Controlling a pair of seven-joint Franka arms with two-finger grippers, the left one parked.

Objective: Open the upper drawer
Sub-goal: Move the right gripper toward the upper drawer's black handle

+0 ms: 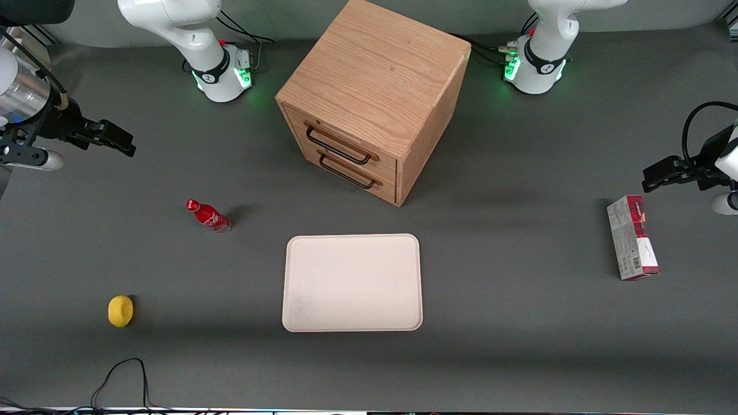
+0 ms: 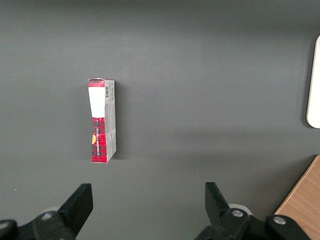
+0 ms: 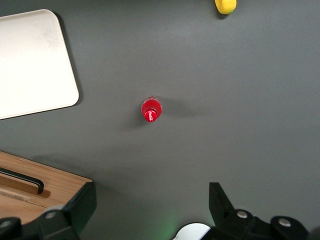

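The light oak cabinet (image 1: 375,75) stands at the middle of the table, away from the front camera. Its upper drawer (image 1: 346,137) is closed, with its black bar handle (image 1: 339,147) flush along the wood front. The bottom drawer (image 1: 353,168) below it is closed too. My right gripper (image 1: 118,144) hangs open and empty above the table, toward the working arm's end and well apart from the cabinet. In the right wrist view the gripper (image 3: 150,205) has both fingers (image 3: 82,205) spread wide with nothing between them. A corner of the cabinet (image 3: 55,182) with a handle end (image 3: 25,180) shows beside one finger.
A red bottle (image 1: 207,215) stands on the table between my gripper and the cabinet and shows in the right wrist view (image 3: 151,110). A cream tray (image 1: 353,282) lies nearer the camera than the cabinet. A yellow object (image 1: 120,310) and a red-and-white carton (image 1: 632,245) lie near the table's ends.
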